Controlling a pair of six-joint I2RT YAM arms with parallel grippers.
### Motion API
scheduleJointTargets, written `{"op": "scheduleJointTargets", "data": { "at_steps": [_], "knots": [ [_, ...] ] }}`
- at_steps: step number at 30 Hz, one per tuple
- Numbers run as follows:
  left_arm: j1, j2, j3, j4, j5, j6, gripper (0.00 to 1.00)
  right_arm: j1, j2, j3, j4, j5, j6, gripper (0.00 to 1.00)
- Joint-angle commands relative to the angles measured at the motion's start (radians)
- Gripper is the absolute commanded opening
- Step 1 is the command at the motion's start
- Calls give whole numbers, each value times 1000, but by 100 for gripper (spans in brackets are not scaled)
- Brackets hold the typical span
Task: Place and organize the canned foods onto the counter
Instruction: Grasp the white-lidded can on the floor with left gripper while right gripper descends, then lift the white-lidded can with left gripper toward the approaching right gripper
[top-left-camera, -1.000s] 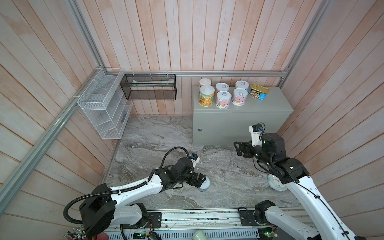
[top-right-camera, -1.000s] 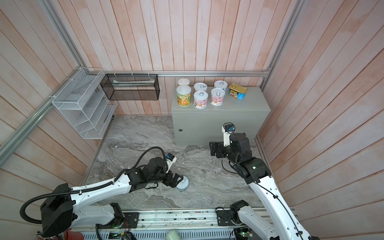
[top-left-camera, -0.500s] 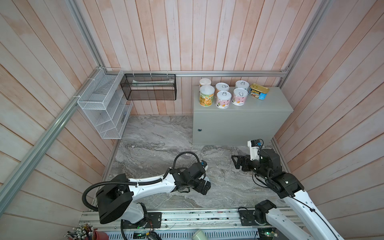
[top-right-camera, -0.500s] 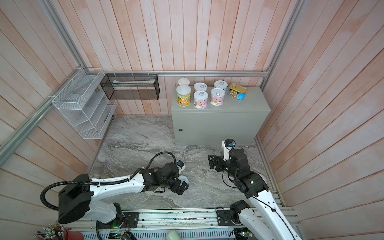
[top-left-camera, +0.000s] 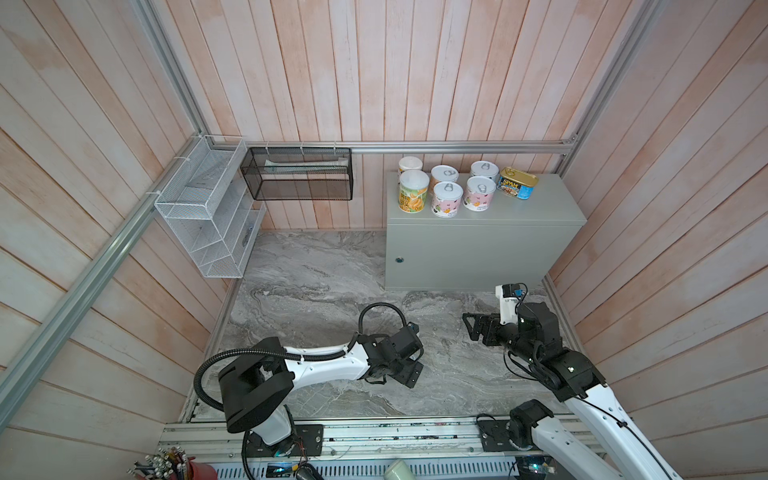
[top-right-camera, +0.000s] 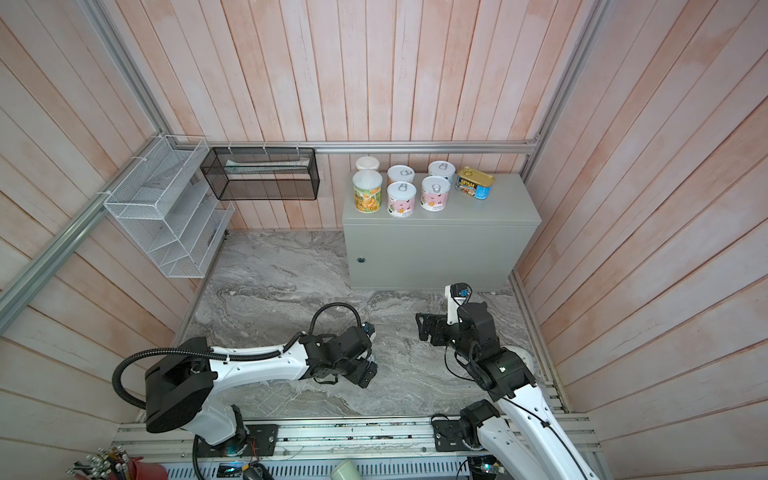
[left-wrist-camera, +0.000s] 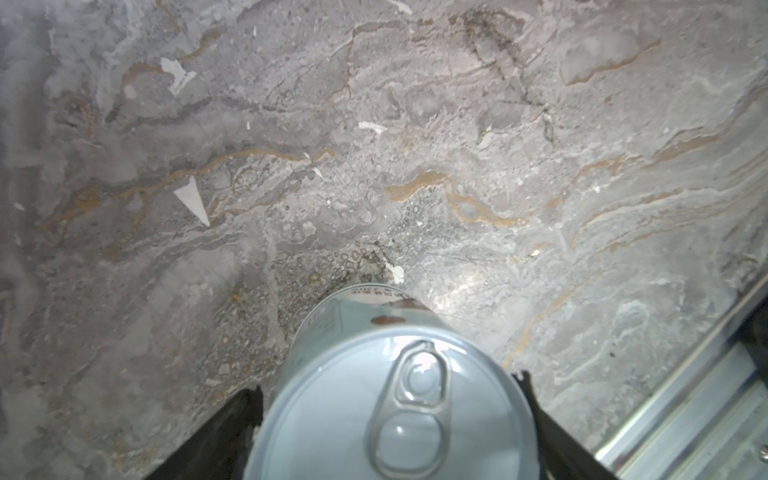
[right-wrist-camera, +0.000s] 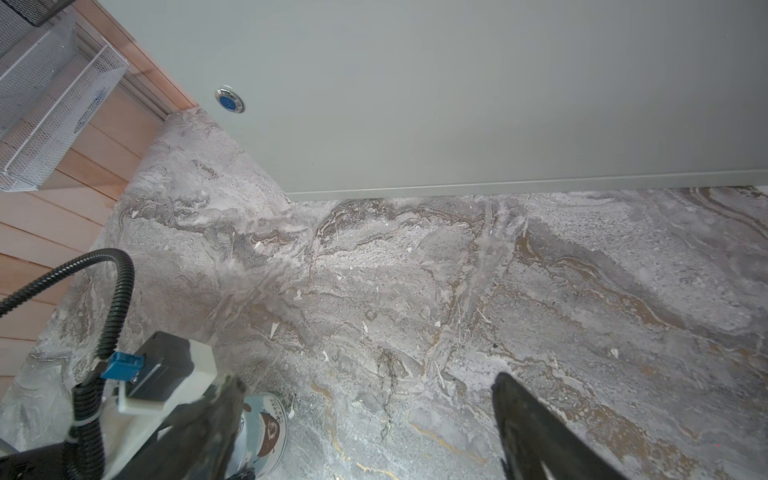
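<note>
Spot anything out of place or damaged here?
One pull-tab can stands on the marble floor between the fingers of the left gripper, apart from the seven cans on the counter. The floor has small white chips.

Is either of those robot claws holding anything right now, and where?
The left gripper is starting to close around a short pale-blue pull-tab can but does not hold it yet; the right gripper is empty.

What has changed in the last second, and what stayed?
The left gripper came down over the can on the floor and is starting to close on it. The right gripper, open, drew back from the counter. The seven cans on the counter stayed.
</note>
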Motion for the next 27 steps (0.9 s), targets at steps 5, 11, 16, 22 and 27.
{"op": "scheduleJointTargets", "data": {
  "at_steps": [5,11,16,22,27],
  "knots": [
    [2,26,20,-10,-71,11,65,6,-12,-11,28,-41,35,94],
    [32,24,35,13,-22,-8,56,8,-31,-41,66,-105,68,94],
    [115,-42,22,46,93,-4,53,31,-57,-84,109,-124,72,93],
    [214,-67,111,-50,165,61,53,131,-110,-200,260,-125,108,93],
    [257,-62,187,-129,216,104,52,259,-91,-258,334,-11,113,93]
  ]
}}
